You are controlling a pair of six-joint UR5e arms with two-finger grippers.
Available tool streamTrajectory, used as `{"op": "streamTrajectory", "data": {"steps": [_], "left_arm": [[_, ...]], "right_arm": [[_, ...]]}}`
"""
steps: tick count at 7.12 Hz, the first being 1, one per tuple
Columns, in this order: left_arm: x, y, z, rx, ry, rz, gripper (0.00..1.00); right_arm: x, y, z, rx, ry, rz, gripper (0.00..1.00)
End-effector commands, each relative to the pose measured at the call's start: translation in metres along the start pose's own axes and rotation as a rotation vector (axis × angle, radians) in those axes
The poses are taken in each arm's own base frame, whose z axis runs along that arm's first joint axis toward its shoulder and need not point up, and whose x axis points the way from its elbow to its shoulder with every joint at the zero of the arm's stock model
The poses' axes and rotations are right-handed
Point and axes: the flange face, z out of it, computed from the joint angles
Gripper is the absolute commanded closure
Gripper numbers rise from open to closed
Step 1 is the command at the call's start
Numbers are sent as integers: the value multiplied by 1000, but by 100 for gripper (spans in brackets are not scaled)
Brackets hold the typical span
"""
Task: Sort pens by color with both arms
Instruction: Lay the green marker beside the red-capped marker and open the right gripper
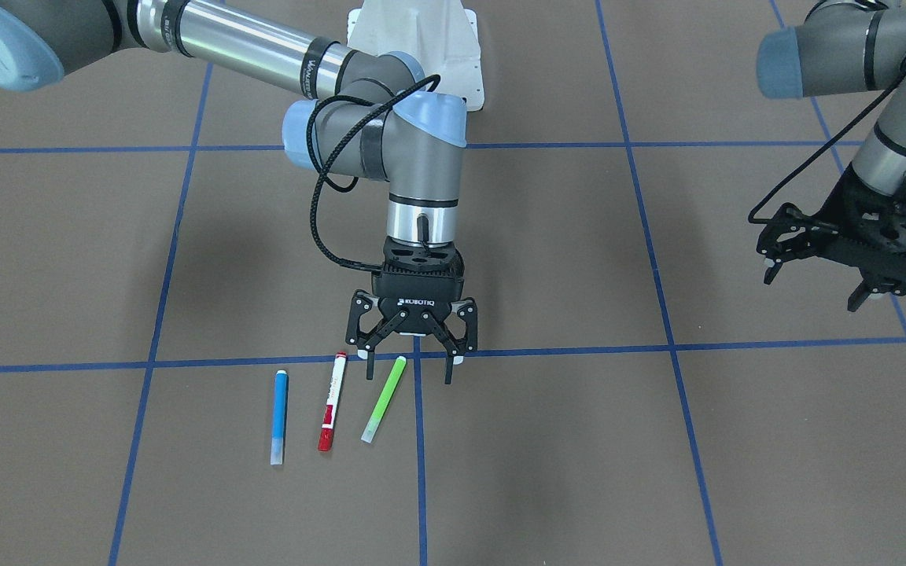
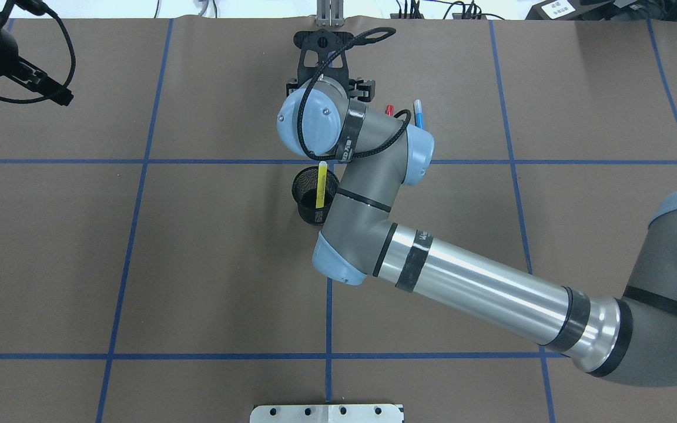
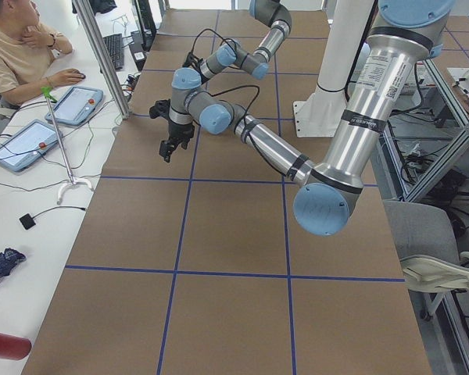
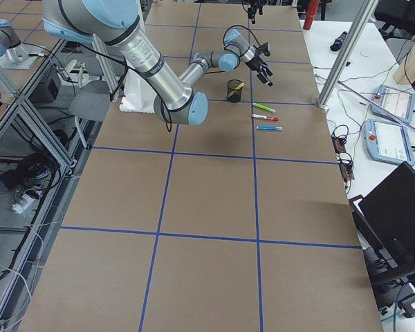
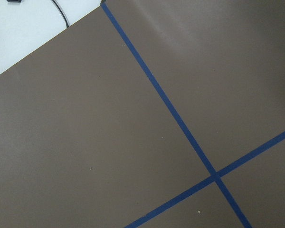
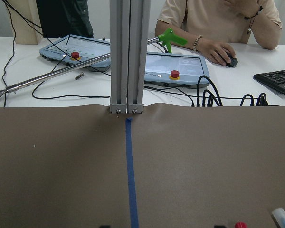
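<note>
R gripper [image 1: 411, 369] is spread wide, empty, well above the flat brown table [image 1: 657, 456]. Thin blue pen [image 1: 279, 417], red pen [image 1: 333, 401] & green pen [image 1: 384, 398] lie side by side. Yellow pen [image 2: 320, 185] stands in a holey black cup [image 2: 306, 197], partly hidden by the R arm [image 2: 462, 276]. L gripper [image 1: 811, 292] is spread too, far off.

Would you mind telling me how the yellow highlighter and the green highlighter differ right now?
The yellow highlighter stands tilted inside the black mesh cup; the green highlighter lies flat on the table. The green highlighter has the red marker and blue highlighter beside it; the yellow highlighter is the only pen visible in the cup. Both are slim.
</note>
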Motion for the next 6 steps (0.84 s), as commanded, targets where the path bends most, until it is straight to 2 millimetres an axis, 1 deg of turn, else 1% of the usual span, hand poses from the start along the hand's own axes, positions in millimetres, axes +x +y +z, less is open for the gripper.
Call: {"op": "streamTrajectory", "data": {"steps": [1, 2, 3, 4, 5, 6], "left_arm": [[18, -10, -11, 19, 34, -163, 0], [45, -12, -12, 27, 52, -147, 0], [75, -24, -16, 49, 86, -93, 1], [97, -38, -25, 68, 111, -76, 1], [118, -46, -26, 65, 128, -62, 1], [137, -62, -38, 54, 131, -82, 1]], "right_arm": [[31, -61, -17, -123, -26, -11, 2], [57, -87, -22, -182, -39, -28, 2], [90, -104, -25, -224, -56, -38, 2], [117, -120, -30, -273, -62, -46, 2], [139, -141, -36, -312, -65, -55, 2], [169, -157, -40, -357, -79, -68, 2]]}}
